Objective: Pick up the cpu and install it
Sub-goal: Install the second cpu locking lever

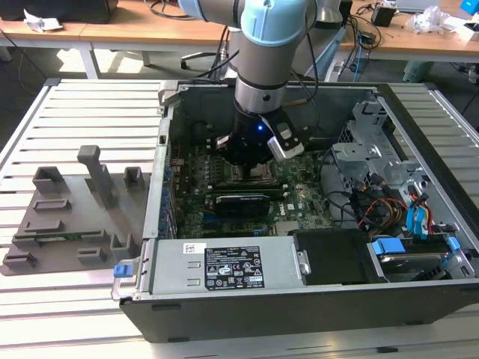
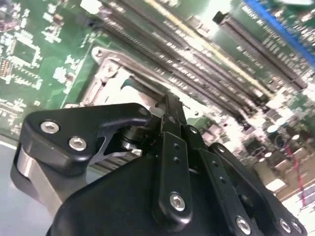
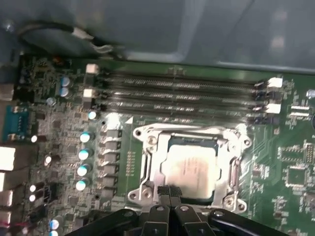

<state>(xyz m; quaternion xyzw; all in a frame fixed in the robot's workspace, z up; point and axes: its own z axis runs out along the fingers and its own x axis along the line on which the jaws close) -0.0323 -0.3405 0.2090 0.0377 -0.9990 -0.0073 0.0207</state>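
tool [image 3: 170, 199] hangs low inside the open computer case [image 1: 299, 299], its fingers drawn together with nothing between them, just at the near edge of the socket frame [image 3: 147, 157]. cpu [image 3: 189, 169] already lies flat in that frame on the motherboard [image 3: 290, 172], so pickup and placing look done; the frame's bracket appears already closed over it.
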